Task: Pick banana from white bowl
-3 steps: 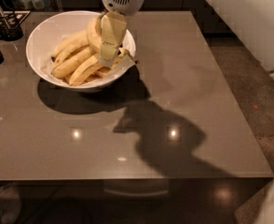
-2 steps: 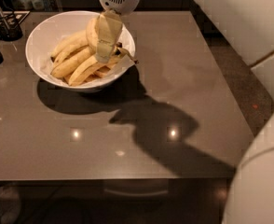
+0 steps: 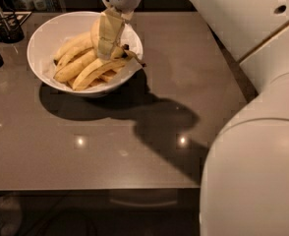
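The white bowl (image 3: pixel 46 38) stands at the back left of the grey table. It holds a bunch of paler, straighter bananas (image 3: pixel 78 65). My gripper (image 3: pixel 106 50) reaches down from the wrist at the top edge into the right half of the bowl, onto the fruit. A brighter yellow banana (image 3: pixel 118 53) with a dark end shows only in part beside and behind the gripper; most of it is hidden by the gripper.
The grey table (image 3: pixel 134 146) carries the arm's dark shadow in the middle. A dark holder with utensils (image 3: pixel 7 26) stands at the back left corner. My white arm and body (image 3: pixel 255 171) fill the right side.
The gripper stays over the right half of the bowl, slightly lower among the bananas. The white arm body has swung further into view on the right.
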Controlling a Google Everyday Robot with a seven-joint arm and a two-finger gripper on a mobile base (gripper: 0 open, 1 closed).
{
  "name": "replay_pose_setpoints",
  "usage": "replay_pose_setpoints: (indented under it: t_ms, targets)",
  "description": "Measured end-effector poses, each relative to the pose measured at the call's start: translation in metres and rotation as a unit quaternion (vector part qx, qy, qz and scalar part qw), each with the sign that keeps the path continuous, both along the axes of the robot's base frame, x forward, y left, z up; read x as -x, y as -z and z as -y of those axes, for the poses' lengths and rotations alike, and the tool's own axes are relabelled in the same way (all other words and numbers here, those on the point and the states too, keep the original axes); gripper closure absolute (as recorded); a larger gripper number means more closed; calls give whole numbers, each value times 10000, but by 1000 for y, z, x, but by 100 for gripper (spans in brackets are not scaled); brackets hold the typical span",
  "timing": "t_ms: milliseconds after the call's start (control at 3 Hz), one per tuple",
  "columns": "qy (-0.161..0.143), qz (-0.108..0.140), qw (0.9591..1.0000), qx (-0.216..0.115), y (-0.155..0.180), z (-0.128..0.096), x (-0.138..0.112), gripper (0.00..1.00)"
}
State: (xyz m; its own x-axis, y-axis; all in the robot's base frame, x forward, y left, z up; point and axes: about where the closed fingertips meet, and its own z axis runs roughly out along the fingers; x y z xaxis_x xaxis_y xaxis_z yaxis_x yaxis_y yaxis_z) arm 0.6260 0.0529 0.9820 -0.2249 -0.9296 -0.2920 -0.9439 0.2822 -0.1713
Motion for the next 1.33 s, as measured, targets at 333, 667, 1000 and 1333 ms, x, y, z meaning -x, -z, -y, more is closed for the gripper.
replay_pose_setpoints:
  t_ms: [333, 667, 1000, 1333]
  targets:
    - [55, -74, 10000, 13, 1, -9, -9, 30]
    - [12, -129, 9999, 31, 2, -21, -12, 35]
    - [-93, -175, 9998, 15, 3, -33, -12, 34]
    - [-194, -221, 9996, -14, 5, -44, -13, 33]
